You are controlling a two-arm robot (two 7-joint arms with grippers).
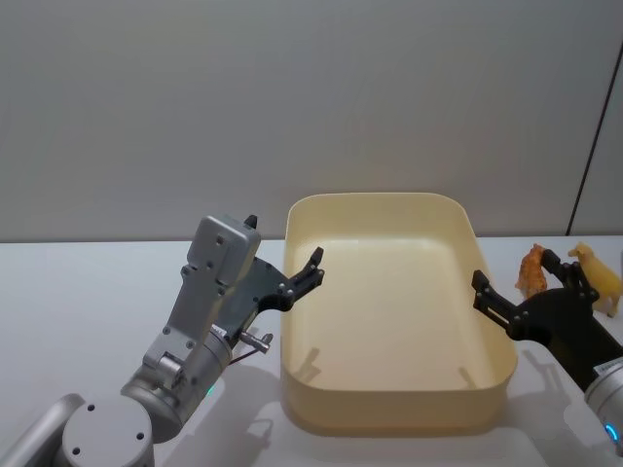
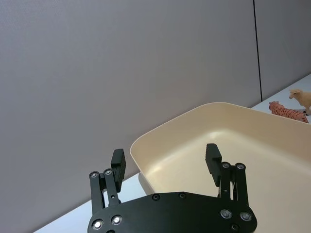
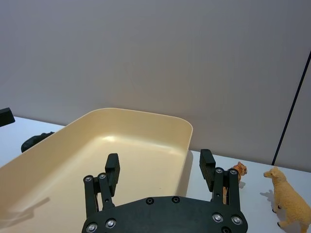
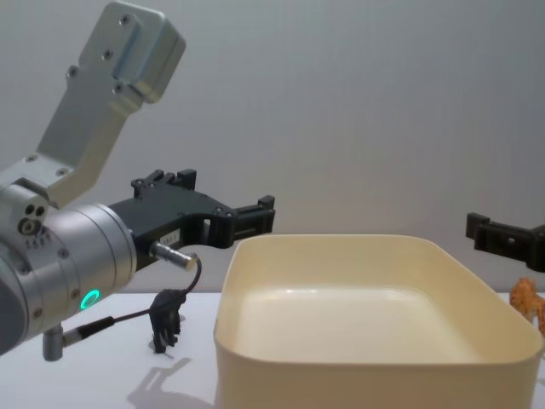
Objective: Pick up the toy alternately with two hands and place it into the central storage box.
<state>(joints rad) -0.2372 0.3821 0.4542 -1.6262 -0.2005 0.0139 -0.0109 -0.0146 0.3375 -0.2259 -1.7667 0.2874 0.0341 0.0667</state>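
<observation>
The cream-yellow storage box (image 1: 389,413) stands in the middle of the table, with no toy showing inside it. My left gripper (image 1: 313,269) hovers open over the box's left rim, nothing between its fingers (image 2: 118,162). My right gripper (image 1: 514,270) is open at the box's right rim, also holding nothing. Right of the box stand an orange tiger toy (image 1: 531,270) and a pale yellow animal toy (image 1: 599,275), close to the right gripper's outer finger. A dark animal toy (image 4: 166,319) stands on the table left of the box, under my left arm.
The white table (image 1: 78,292) runs to a grey wall behind. My silver left arm (image 4: 68,264), with its green ring light, fills the near left. A dark vertical wall seam (image 1: 596,146) shows at the far right.
</observation>
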